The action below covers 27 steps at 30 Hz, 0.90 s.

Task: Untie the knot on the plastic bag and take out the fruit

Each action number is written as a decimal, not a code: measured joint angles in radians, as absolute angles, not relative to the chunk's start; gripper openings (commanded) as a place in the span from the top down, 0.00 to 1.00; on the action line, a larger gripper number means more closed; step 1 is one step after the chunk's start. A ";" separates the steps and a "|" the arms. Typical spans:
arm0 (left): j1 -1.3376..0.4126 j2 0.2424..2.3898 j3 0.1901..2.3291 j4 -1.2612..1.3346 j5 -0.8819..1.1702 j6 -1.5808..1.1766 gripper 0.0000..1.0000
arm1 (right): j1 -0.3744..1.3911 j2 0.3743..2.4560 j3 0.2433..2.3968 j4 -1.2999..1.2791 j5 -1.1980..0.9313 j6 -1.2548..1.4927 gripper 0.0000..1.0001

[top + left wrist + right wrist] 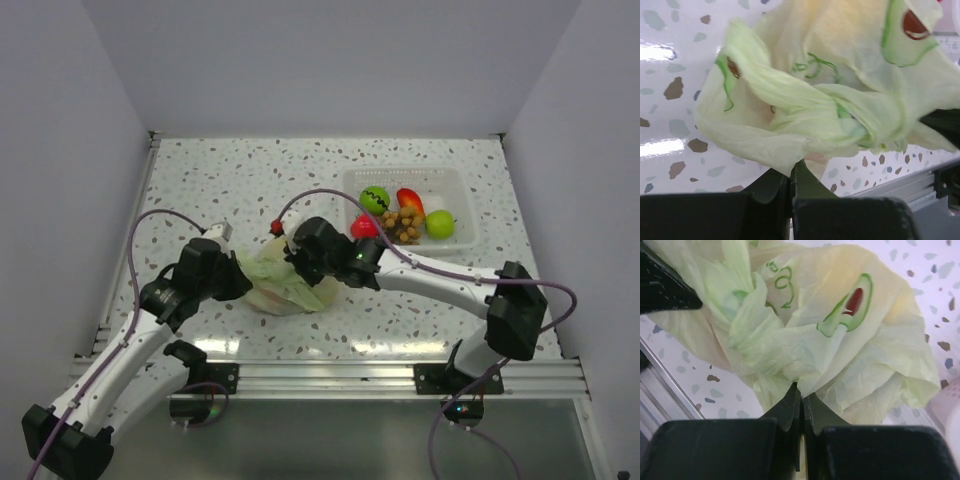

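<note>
The crumpled pale green plastic bag (840, 355) hides its contents; both wrist views cut it off at the top.

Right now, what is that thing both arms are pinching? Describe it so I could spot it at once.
Look at the speckled table, near the middle of its front edge. Between the left gripper and right gripper lies a crumpled pale green plastic bag, pinched by both. Unlike the rigid tray behind it to the right, it is soft and printed with avocado halves.
</note>
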<state>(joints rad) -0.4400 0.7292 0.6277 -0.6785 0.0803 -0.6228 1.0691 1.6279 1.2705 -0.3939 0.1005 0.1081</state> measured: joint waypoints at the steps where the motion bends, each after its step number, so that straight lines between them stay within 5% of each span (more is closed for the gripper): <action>1: -0.440 0.731 0.632 -0.683 0.055 -0.629 1.00 | 1.057 1.587 1.241 -0.389 0.106 0.121 1.00; 12: -0.208 0.810 0.727 -0.714 -0.076 -0.604 1.00 | 0.887 1.046 0.915 -0.384 0.249 0.450 1.00; 14: -0.145 0.838 0.737 -0.717 -0.075 -0.576 1.00 | 0.889 0.991 0.865 -0.405 0.254 0.503 0.93; 15: -0.126 0.848 0.741 -0.722 -0.070 -0.561 1.00 | 0.885 0.972 0.848 -0.416 0.250 0.518 0.88; 20: -0.113 0.835 0.784 -0.727 -0.027 -0.480 1.00 | 0.881 0.989 0.895 -0.520 0.187 0.487 0.21; 23: -0.111 0.806 0.812 -0.724 0.020 -0.447 1.00 | 0.902 1.071 1.046 -0.595 0.153 0.419 0.07; 27: -0.111 0.793 0.839 -0.723 0.099 -0.426 1.00 | 1.016 1.231 1.312 -0.638 0.184 0.311 0.01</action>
